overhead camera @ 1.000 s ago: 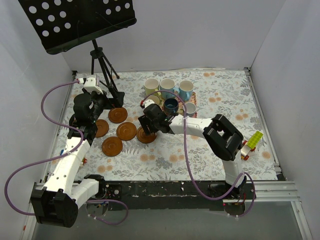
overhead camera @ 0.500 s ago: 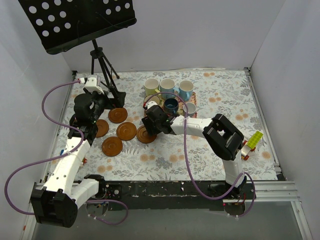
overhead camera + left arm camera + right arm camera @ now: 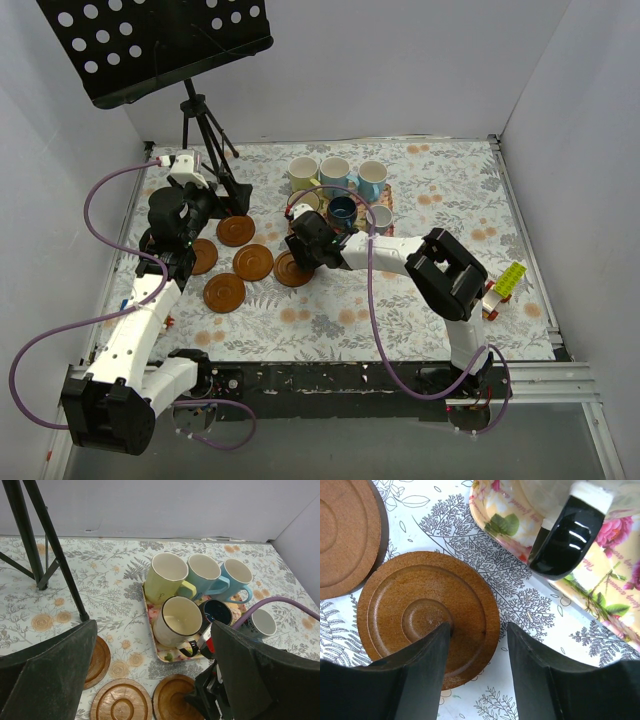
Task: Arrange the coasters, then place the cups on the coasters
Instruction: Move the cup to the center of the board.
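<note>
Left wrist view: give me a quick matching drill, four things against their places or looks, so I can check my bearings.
Things:
1. yellow-green mug
2. cream mug
3. dark blue mug
4. right pincer

Places or looks:
A. dark rim, black handle
B. left end of the back row of mugs
C. fingers either side of a coaster's rim
D. between the cream mug and the small mug

Pairs: 1-B, 2-A, 3-D, 4-C.

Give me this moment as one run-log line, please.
right gripper: closing, astride coaster rim by tray | left gripper: open, hovering | cups: none on coasters | stage: arranging
</note>
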Controlling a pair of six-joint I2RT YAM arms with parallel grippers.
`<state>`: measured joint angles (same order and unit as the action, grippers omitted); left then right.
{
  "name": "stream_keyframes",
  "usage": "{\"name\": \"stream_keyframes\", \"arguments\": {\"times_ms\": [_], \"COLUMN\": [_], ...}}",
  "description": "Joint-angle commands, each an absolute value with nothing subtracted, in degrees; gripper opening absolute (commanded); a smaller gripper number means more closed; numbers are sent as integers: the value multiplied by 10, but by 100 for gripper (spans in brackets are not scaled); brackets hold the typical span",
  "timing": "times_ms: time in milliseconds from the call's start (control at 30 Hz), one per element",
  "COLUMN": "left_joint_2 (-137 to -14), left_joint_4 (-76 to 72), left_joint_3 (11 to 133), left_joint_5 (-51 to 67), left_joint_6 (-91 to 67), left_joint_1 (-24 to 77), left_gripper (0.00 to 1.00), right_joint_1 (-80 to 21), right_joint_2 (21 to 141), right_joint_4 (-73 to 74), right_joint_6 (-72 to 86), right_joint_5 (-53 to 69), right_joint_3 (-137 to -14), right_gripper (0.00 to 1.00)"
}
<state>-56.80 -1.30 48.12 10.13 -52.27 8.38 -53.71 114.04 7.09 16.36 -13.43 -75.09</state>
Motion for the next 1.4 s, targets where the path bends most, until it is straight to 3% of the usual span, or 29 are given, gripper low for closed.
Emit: {"name": "stream_keyframes", "arguments": {"times_ms": [0, 433, 1367], "left_joint_2": [-566, -560, -570], "left_joint_4": [-17, -15, -22], "left_joint_3": [475, 475, 468], "left_joint_5": [106, 99, 99], "left_joint_6": [-515, -510, -522], "left_joint_1": [87, 87, 89], "left_gripper": [98, 98, 98], "right_joint_1": [-541, -541, -531], "right_joint_2": [1139, 1135, 1021], "right_joint_4": [60, 66, 53], "right_joint_6": [166, 169, 168], "right_joint_5": [-127, -132, -179], "right_joint_3": [-749, -737, -575], "right_gripper": [56, 43, 41]}}
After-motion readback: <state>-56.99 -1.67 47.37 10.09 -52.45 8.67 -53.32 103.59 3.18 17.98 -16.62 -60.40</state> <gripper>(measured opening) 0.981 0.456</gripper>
